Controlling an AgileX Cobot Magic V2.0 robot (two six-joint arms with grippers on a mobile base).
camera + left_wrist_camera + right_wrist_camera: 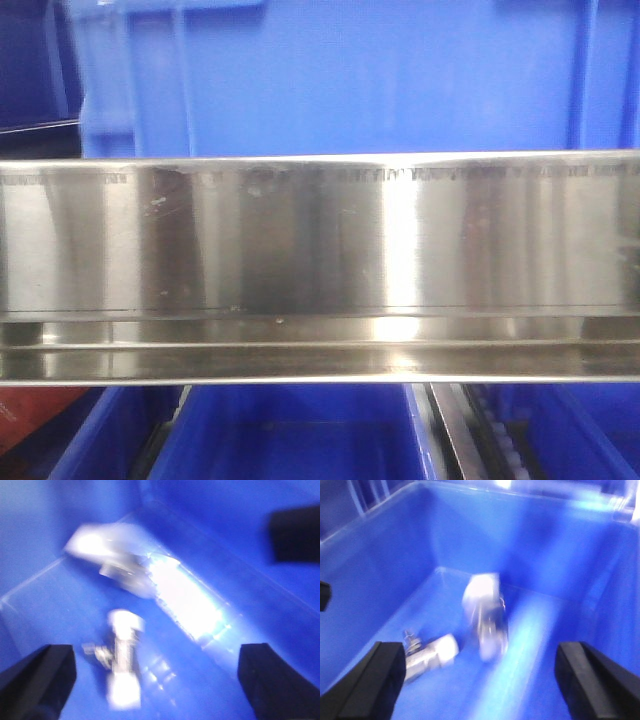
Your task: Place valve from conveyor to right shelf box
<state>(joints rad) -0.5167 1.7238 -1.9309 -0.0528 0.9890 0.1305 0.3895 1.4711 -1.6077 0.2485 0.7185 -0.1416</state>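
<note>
Hovering over a blue box (380, 560), the right claw (480, 680) is spread wide and holds nothing. Two blurred valves lie on the box floor: one valve (487, 617) mid-floor, another valve (427, 655) near the left finger. The left claw (160, 680) is likewise spread wide, empty. Shelf rail (320, 240) fills the front view.

The inside of a blue box (395, 580) is seen from above, with its walls rising on every side and a bright glare streak lying across the floor. 2 silvery valves are seen on the floor. 1 valve (487, 617), blurred, is placed near the middle, its white end turned toward the far wall. The other valve (427, 652) lies lower left, tilted, with a small stem at its left end. The right gripper (480, 685) is spread wide, its 2 black fingertips (367, 685) framing the bottom corners, nothing held between them.
</note>
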